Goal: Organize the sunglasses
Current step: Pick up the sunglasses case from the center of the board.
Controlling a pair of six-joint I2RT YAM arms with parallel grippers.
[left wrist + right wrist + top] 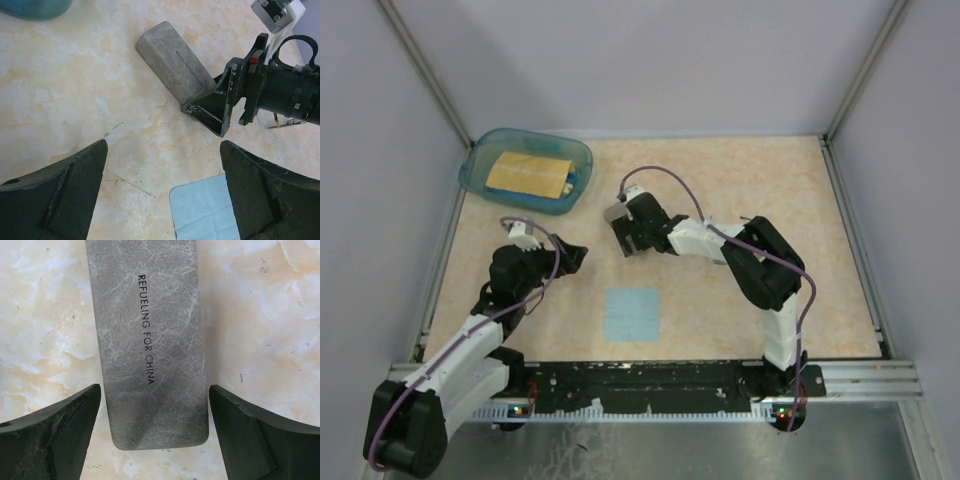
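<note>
The grey oblong case (150, 340) lies shut on the table, printed "REFUELING FOR CHINA". My right gripper (155, 390) is open, its fingers on either side of the case's near end without touching it. The case also shows in the left wrist view (172, 60), with the right gripper (215, 112) at its end. In the top view my right gripper (625, 240) hides part of the case. My left gripper (163, 145) is open and empty above bare table, to the left in the top view (572, 258). A thin wire bit (282, 123) shows under the right wrist; I cannot tell whether it is the sunglasses.
A light blue square cloth (631, 313) lies flat at the front centre, its corner showing between my left fingers (210, 210) only in the left wrist view. A blue tub (480, 165) holding a yellow item stands at the back left. Grey walls enclose the table.
</note>
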